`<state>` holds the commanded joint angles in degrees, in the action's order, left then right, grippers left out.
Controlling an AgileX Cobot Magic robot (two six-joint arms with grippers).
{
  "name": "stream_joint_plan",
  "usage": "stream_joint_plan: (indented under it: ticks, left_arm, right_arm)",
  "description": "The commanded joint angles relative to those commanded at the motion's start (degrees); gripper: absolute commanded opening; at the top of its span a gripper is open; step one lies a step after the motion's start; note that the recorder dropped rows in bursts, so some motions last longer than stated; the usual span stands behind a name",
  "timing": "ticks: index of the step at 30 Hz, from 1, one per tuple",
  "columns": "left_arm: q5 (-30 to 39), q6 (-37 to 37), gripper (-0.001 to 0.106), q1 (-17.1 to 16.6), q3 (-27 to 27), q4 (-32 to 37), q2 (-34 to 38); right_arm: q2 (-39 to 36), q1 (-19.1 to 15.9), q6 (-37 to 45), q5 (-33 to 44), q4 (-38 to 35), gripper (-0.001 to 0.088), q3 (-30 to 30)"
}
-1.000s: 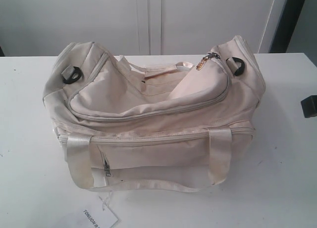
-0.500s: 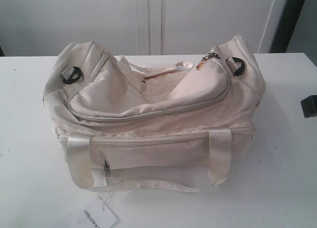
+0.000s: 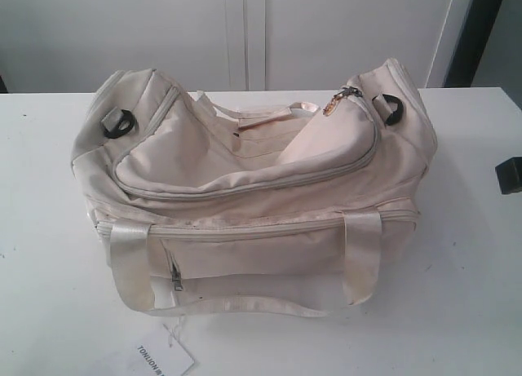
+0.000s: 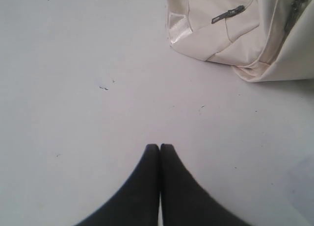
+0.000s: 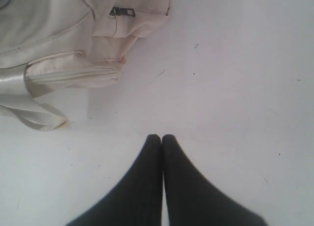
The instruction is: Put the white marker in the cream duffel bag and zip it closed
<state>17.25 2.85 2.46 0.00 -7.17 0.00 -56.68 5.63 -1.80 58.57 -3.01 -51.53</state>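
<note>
The cream duffel bag (image 3: 253, 188) lies in the middle of the white table (image 3: 457, 294), its curved top zipper run to the right end, where the gold pull (image 3: 331, 107) hangs. The white marker is not in view. Over bare table, the left gripper (image 4: 160, 146) is shut with nothing in it; one end of the bag (image 4: 216, 25) lies beyond its tips. The right gripper (image 5: 162, 137) is also shut and empty, and the bag's other end (image 5: 73, 39) lies off to one side. Neither gripper clearly shows in the exterior view.
A white paper tag (image 3: 163, 358) with printed text lies at the table's front edge below the bag. A dark object (image 3: 510, 176) sits at the right edge of the exterior view. White cabinet doors (image 3: 245, 33) stand behind the table.
</note>
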Motion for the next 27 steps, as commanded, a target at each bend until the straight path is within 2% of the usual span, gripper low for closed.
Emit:
stream_joint_plan:
  ticks: [12, 20, 27]
  left_arm:
    - [-2.02, -0.61, 0.0, 0.0, 0.0, 2.56, 0.0]
    - [-5.49, -0.27, 0.0, 0.0, 0.0, 2.56, 0.0]
    - [-5.65, -0.27, 0.0, 0.0, 0.0, 2.56, 0.0]
  right_arm:
    - [0.0, 0.0, 0.0, 0.0, 0.0, 0.0, 0.0]
    - [0.0, 0.0, 0.0, 0.0, 0.0, 0.0, 0.0]
    - [0.0, 0.0, 0.0, 0.0, 0.0, 0.0, 0.0]
